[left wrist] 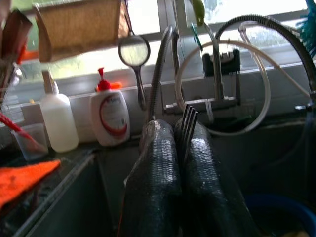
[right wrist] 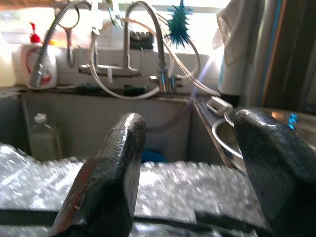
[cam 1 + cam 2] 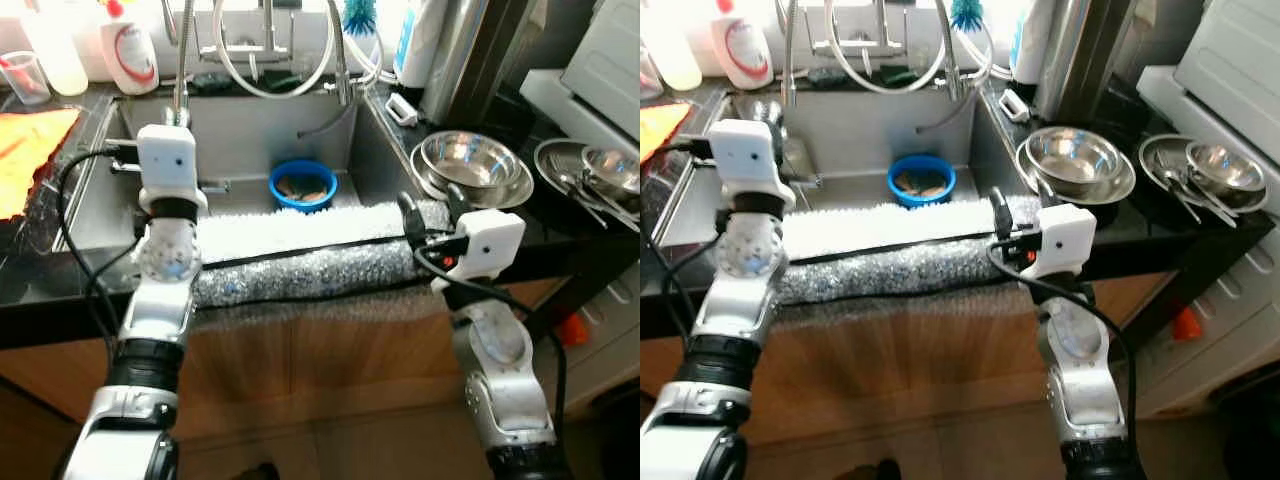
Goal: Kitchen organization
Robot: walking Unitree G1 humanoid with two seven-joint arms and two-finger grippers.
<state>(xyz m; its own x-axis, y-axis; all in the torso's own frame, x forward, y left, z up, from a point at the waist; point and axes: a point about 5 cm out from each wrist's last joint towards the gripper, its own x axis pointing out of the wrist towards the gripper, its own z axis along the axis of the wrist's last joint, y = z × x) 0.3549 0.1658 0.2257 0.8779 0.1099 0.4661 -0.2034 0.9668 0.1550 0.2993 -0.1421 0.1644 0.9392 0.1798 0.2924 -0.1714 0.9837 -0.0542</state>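
Note:
In the left wrist view my left gripper [image 1: 178, 143] is shut on a metal fork [image 1: 187, 122], whose tines stick up between the two black fingers. The gripper is held over the left part of the steel sink [image 3: 250, 140], with its white wrist block [image 3: 168, 160] at the sink's front left. My right gripper [image 3: 432, 212] is open and empty at the sink's front right corner, its fingers [image 2: 118, 163] spread wide. A blue bowl [image 3: 302, 184] with sponges sits in the sink. On the right counter stand a steel bowl [image 3: 470, 160] and a second steel bowl [image 3: 610, 165] with utensils beside it.
A bubbly silver mat [image 3: 300, 250] lies along the sink's front edge. Faucets and hoses [image 3: 270, 50] rise behind the sink, beside a soap bottle [image 3: 130, 45] and a plastic cup [image 3: 25, 75]. An orange cloth [image 3: 30, 150] lies on the left counter. A small clear bottle [image 2: 39, 133] stands in the sink.

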